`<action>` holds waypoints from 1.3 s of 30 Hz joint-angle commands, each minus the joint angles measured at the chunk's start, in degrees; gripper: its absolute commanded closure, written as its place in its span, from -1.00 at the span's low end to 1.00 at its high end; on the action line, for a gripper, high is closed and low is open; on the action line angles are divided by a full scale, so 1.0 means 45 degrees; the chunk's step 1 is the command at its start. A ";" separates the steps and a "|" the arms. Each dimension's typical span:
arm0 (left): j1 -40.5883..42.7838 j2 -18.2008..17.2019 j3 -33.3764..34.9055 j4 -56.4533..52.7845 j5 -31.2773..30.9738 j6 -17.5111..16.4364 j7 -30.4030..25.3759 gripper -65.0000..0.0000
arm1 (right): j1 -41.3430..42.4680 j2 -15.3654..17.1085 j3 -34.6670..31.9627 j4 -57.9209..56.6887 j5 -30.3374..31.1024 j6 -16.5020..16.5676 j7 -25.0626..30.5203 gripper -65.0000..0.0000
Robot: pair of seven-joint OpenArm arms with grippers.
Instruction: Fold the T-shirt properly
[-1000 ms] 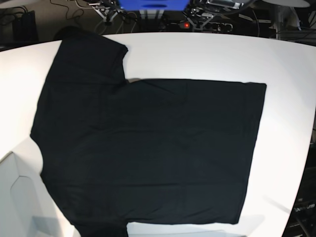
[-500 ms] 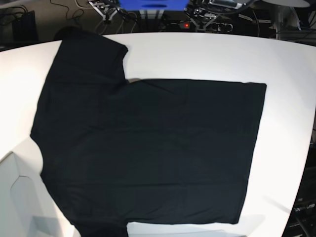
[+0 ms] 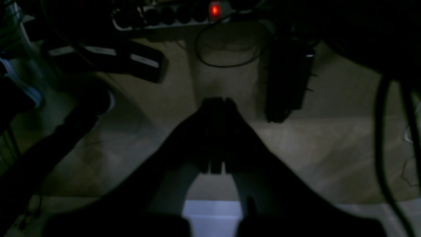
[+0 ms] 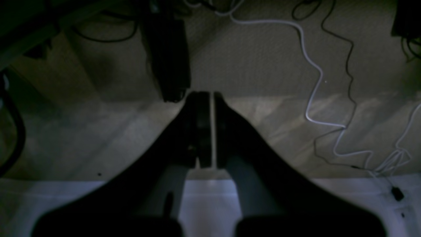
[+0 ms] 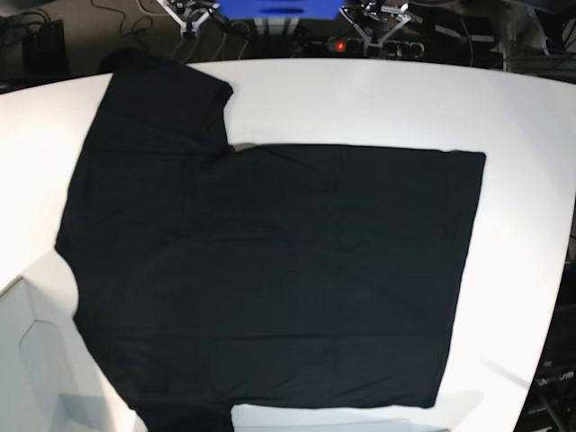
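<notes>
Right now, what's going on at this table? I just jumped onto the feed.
Nothing is being handled. The large plain black fabric T-shirt lies spread flat and unfolded on the white table, one sleeve reaching toward the far left edge. Both arms are pulled back off the table at the far side. The left claw and the right claw are both shut and empty, looking down at the floor and cables beyond the table edge. No fold has been made.

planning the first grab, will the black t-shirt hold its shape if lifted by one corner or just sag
The T-shirt will probably sag: it lies flat as thin fabric with soft wrinkles. On the smooth white table it may slide when pushed, likely bunching rather than moving as one piece.
</notes>
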 commanded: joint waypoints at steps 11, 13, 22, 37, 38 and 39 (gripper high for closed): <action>0.5610 -0.2202 -0.0022 0.8070 -0.2591 0.0070 -0.0004 1.00 | -0.5733 0.0013 0.0056 0.8482 0.0012 -0.0002 -0.0055 1.00; 0.6489 -0.2866 -0.0022 0.9594 -0.3392 0.0070 -0.0004 1.00 | -0.6730 0.0013 0.0075 1.0143 0.0012 -0.0002 -0.0055 1.00; 0.9868 -0.4448 -0.1429 1.5044 -0.5267 0.0090 0.0016 0.99 | -0.9953 0.0325 0.0114 1.6160 0.0012 -0.0002 -0.0094 1.00; 0.9966 -0.2651 -0.6254 1.9831 -0.5385 0.0031 0.0016 -0.19 | -1.0305 0.0325 0.0134 2.0536 0.0012 -0.0002 -0.0875 0.06; 0.9439 -0.2631 -0.6313 1.9596 -0.5385 0.0031 0.0035 -0.20 | -1.0090 0.0325 0.0134 2.0536 0.0012 -0.0002 -0.0895 0.02; 0.8950 -0.2592 -0.6352 1.9323 -0.5385 0.0031 0.0035 -0.20 | -0.9856 0.0325 0.0134 2.0536 0.0012 -0.0002 -0.0953 -0.01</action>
